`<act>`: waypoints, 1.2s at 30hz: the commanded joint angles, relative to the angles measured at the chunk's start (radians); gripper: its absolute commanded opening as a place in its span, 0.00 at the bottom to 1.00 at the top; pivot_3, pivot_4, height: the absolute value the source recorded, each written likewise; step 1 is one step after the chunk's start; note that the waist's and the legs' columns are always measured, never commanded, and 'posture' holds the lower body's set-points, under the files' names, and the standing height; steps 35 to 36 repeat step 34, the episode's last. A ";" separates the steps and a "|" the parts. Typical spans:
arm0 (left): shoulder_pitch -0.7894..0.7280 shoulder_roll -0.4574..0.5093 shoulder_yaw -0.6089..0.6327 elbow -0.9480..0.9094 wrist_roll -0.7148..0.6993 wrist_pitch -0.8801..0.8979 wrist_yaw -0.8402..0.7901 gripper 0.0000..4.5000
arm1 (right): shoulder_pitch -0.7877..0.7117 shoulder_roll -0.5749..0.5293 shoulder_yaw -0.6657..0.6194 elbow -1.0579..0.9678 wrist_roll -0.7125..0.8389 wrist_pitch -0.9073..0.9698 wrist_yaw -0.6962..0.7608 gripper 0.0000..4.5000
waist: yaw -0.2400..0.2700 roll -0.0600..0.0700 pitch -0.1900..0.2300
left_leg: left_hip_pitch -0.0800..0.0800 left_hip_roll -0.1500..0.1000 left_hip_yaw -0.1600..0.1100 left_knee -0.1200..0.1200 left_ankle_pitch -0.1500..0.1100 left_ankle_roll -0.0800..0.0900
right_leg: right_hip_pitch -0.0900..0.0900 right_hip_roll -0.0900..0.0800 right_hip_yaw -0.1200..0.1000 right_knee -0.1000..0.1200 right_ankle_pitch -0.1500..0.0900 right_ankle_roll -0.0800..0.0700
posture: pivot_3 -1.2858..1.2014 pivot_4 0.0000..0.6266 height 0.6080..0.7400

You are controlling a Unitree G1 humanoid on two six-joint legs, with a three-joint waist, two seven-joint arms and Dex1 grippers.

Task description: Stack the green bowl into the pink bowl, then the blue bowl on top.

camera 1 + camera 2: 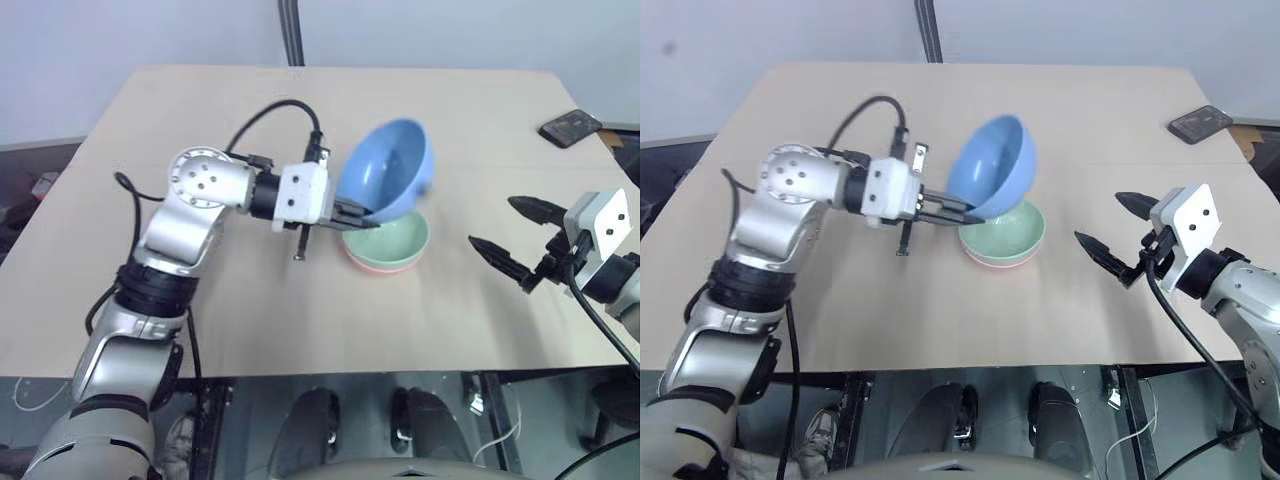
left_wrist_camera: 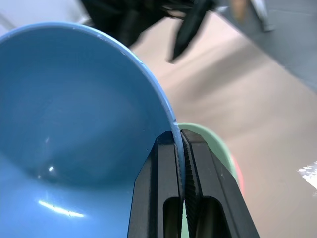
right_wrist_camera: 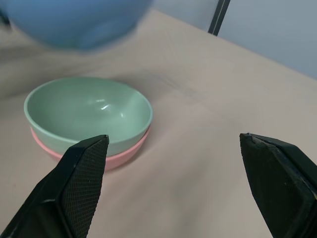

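Pale wall behind, tan counter [image 1: 200, 280] in front, with a dark upright post [image 1: 290, 30] at its far edge and a black phone-like slab [image 1: 570, 127] lying near the far right corner.

Near the counter's middle: green bowl [image 1: 392, 238] nested upright inside pink bowl [image 1: 383, 266], only a thin salmon rim showing beneath the mint one. Both resting on the counter.

Just above and toward the left of that pair: blue bowl [image 1: 385, 170], off the counter, tilted steeply so the hollow faces left and toward the camera. Lower rim hanging over the left edge of the green bowl; whether touching it, cannot tell.

Left tool [image 1: 362, 213] reaching in from the left, roughly level, clamped on the blue bowl's rim; in the left wrist view, one black finger [image 2: 158, 188] inside the wall and the other outside, pressed together with only the thin blue edge between them. Dark cable looping over the left forearm.

Right tool [image 1: 515, 240] well to the right of the bowls, above the counter, pointing left toward them, fingers spread wide apart and holding nothing. Seen from the right wrist: green-in-pink stack between and beyond the two ribbed fingertips [image 3: 86, 163], with the blue bowl blurred above it.
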 commanded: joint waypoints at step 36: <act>0.912 0.154 0.774 -0.503 -0.396 0.511 0.410 0.99 | 0.141 -0.212 -0.102 0.333 -0.021 -0.231 0.431 1.00 | 0.011 0.000 -0.001 | 0.001 0.001 -0.002 0.002 -0.001 0.001 | 0.002 -0.002 -0.001 -0.002 0.000 0.000 | 0.52 0.24 1.00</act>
